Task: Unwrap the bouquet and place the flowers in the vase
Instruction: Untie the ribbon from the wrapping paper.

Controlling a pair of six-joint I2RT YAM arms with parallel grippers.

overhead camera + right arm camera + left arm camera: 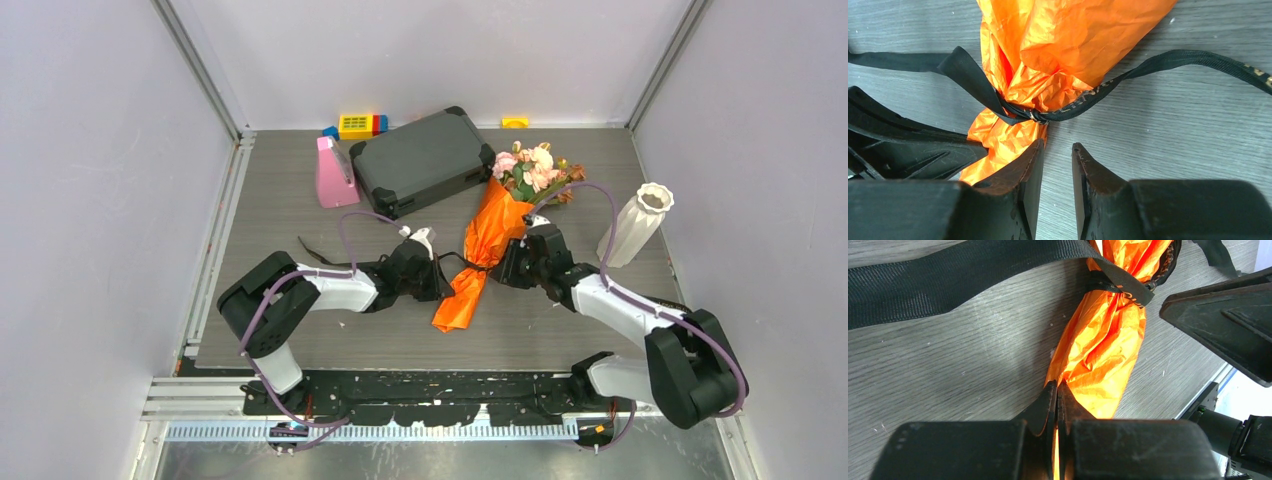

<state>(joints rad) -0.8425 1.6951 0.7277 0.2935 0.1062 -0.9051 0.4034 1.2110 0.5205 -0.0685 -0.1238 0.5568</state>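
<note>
The bouquet (490, 235) lies on the table, a cone of orange paper (1108, 350) (1073, 35) tied by a black ribbon (1118, 282) (1048, 116). Pink flowers (530, 170) stick out of its far, wide end. My left gripper (440, 275) (1057, 387) is shut on the paper's edge below the knot, with orange showing between its fingers. On the bouquet's other side, my right gripper (510, 262) (1058, 147) stands partly open just below the knot; only bare table shows between its fingers, and its left finger touches the paper. The white vase (640, 225) stands upright at the right.
A dark grey case (420, 160) lies at the back centre, with a pink wedge (335, 175) left of it. Coloured blocks (360, 125) and a yellow piece (515, 122) sit by the back wall. A ribbon tail (320, 255) trails left over the table. Walls close in both sides.
</note>
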